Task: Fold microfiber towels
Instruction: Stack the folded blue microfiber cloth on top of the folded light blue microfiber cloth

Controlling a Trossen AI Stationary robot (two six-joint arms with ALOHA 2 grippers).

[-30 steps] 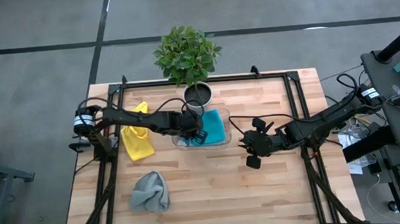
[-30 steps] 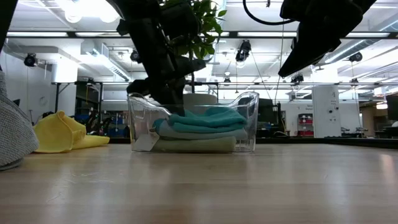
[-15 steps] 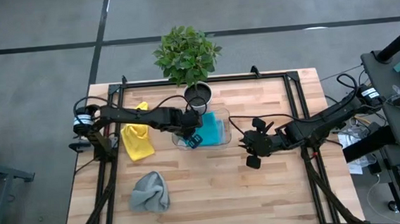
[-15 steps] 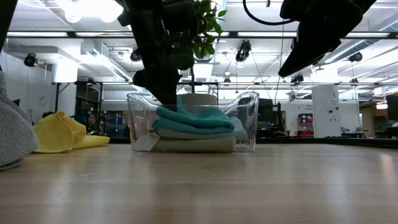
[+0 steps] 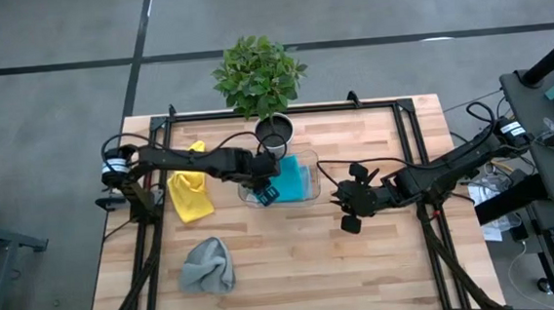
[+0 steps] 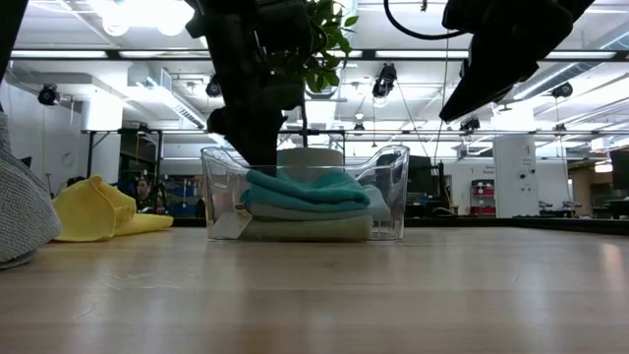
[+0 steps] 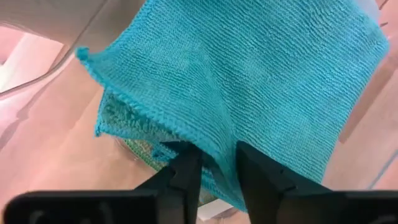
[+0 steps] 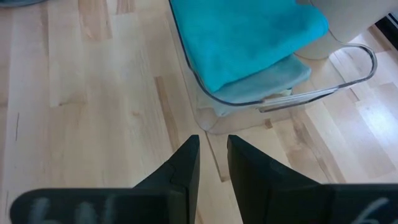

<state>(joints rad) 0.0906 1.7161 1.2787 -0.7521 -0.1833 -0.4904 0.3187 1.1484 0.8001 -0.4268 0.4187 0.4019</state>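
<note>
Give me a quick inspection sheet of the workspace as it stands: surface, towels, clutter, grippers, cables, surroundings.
Surface: wooden table, bare at the front.
Job's things: teal towel folded on top of the stack in the clear tray, paler towels under it; yellow towel and grey towel lie unfolded on the table.
Clutter: potted plant behind the tray.
Grippers: left gripper over the tray, fingers slightly apart with a fold of the teal towel between them; right gripper hovers beside the tray, holding nothing.
Cables: black cable running along the right arm.
Surroundings: grey floor; equipment at the right edge.
</note>
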